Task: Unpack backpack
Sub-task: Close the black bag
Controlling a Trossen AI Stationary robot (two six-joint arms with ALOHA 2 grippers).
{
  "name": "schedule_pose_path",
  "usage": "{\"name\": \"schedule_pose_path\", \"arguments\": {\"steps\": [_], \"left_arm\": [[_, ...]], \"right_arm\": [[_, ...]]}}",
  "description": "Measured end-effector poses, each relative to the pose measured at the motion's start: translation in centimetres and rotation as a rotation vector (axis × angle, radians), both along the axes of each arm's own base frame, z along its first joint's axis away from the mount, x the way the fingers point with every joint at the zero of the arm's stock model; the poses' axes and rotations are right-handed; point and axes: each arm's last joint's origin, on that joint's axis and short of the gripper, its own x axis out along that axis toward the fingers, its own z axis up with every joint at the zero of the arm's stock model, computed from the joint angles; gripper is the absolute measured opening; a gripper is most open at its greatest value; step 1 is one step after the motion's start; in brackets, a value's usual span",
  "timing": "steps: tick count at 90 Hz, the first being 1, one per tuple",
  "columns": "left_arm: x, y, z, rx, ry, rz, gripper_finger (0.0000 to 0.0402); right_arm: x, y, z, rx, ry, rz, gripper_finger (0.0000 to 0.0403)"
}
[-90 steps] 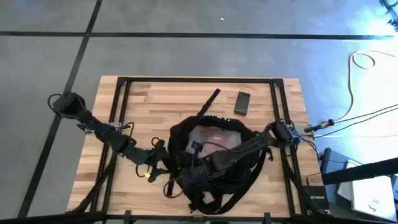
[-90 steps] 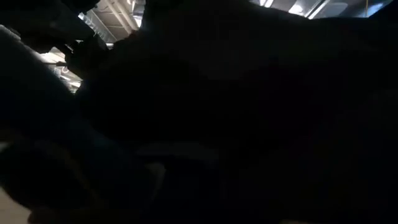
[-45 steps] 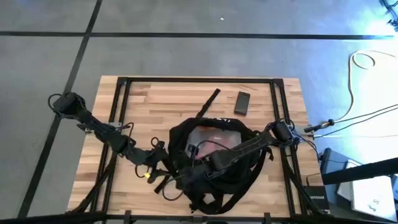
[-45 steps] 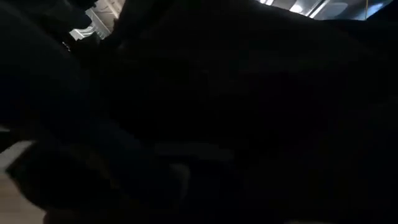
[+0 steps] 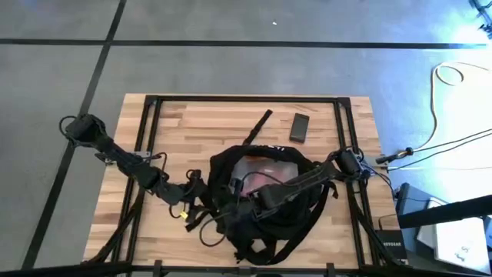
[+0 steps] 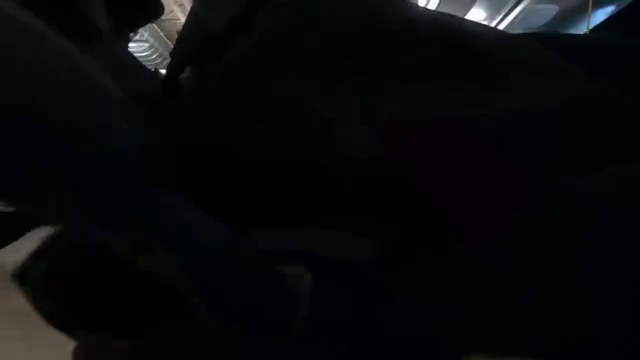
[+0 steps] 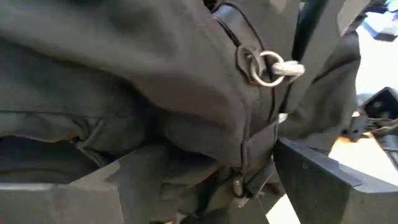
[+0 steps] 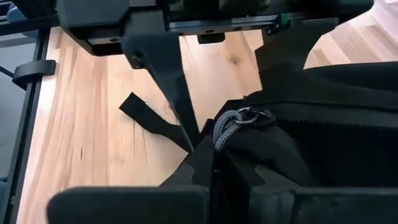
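Both grippers' fingers [image 7: 311, 180] spread open, pressed into the backpack [image 5: 265, 200] fabric, gripping nothing.

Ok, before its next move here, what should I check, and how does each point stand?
1. Backpack lying on the table, mouth open: ok; a translucent pouch shows inside.
2. Left end effector at the backpack's left edge, fingers apart: ok.
3. Right end effector over the opening: ok.
4. Whether either holds fabric: cannot tell.
5. Zip pull in the right wrist view: ok.
6. Low view usable: not ok; dark fabric blocks it.
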Motion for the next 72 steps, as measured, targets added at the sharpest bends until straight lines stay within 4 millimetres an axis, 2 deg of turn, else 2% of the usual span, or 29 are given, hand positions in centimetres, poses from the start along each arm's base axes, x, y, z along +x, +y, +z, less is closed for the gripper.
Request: {"name": "schedule_pose_path", "arguments": {"steps": [11,27,38,54,72], "left_arm": [[0.00,0.19,0.02,0.053,-0.015,0.049,0.0263],[0.13,0.12,0.24,0.034,-0.037,0.041,0.0211],[0.15,-0.08,0.27,-0.007,-0.028,-0.017,0.0146],[0.18,-0.34,0.40,-0.052,-0.027,-0.081,0.0024],[0.26,-0.42,0.58,-0.053,-0.048,-0.101,0.0016]], "right_arm": [[0.01,0.00,0.01,-0.003,-0.002,-0.001,0.0000],[0.02,0.04,0.07,-0.011,-0.010,-0.007,0.0000],[0.01,0.06,0.07,-0.014,-0.009,-0.003,0.0000],[-0.07,0.11,0.01,-0.028,0.000,0.009,0.0000],[-0.29,0.00,0.07,-0.024,0.032,0.025,0.0000]]}}
